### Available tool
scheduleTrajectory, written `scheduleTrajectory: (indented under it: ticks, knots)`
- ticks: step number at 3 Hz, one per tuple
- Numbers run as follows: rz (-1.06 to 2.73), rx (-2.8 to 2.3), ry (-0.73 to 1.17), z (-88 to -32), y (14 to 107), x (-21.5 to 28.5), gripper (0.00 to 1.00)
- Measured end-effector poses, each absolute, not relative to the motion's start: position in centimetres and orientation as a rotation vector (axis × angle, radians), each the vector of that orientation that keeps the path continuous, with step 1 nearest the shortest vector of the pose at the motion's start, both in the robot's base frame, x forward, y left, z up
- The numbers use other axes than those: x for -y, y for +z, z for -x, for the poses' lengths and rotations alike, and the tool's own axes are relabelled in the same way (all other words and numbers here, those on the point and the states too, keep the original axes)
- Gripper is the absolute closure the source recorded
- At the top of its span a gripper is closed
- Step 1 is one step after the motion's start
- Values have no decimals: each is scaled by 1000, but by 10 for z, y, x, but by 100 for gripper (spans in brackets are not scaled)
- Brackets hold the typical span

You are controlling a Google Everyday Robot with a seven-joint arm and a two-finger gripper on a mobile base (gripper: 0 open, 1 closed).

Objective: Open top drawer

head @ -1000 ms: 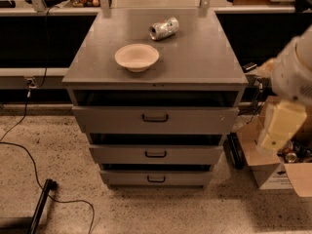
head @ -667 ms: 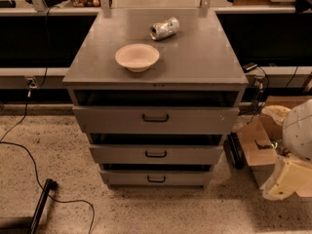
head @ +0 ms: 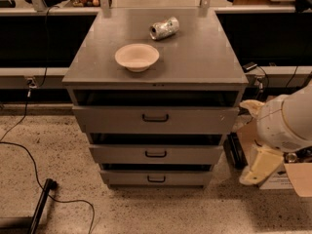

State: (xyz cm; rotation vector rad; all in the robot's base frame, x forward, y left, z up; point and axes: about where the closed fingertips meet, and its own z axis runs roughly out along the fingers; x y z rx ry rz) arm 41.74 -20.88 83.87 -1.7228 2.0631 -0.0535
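The top drawer (head: 156,119) is the widest grey metal front of the cabinet, with a small black bar handle (head: 155,117) at its centre. Its front lines up with the cabinet frame, under a dark gap. Two narrower drawers (head: 156,154) sit below it. My arm's white rounded body (head: 287,121) is at the right, beside the cabinet's right edge. My gripper (head: 257,168) hangs as a cream-coloured end piece low at the right of my view. It is well to the right of the handle, touching no drawer.
A cream bowl (head: 137,56) and a crushed can (head: 164,28) lie on the cabinet top (head: 204,57). A cardboard box (head: 297,178) stands on the floor at the right. A black cable (head: 29,155) and a black rod (head: 41,204) lie on the floor at the left.
My arm has dropped from beside the cabinet's upper right corner to low at the right. The drawers, bowl and can have not moved.
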Motion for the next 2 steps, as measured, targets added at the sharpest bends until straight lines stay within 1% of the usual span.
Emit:
scheduleTrajectory:
  ticks: [2]
  knots:
    - [1736, -1772, -86, -489, 805, 153, 0]
